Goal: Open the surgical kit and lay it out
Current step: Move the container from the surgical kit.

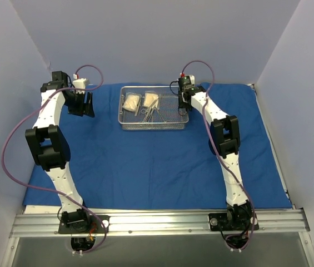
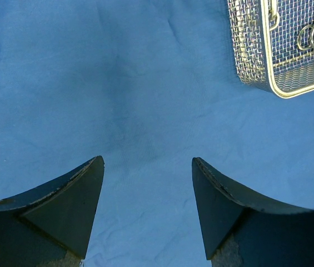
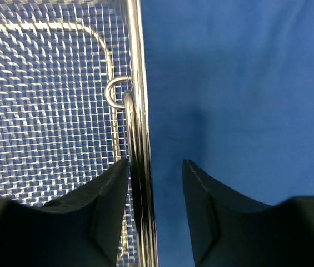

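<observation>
The blue cloth wrap (image 1: 157, 167) lies spread flat over the table, and the wire-mesh tray (image 1: 155, 127) sits on it at the far middle, with two gauze packets (image 1: 130, 103) side by side in its left half and the silver instruments (image 1: 152, 113) just beside them. The right gripper (image 3: 155, 162) is at the tray's right end with its jaws half open astride the rim, one finger (image 3: 106, 211) inside against the rim wire and the other outside over cloth with a gap, so nothing is clamped. The left gripper (image 2: 146, 159) hangs wide open over bare cloth left of the tray, holding nothing
</observation>
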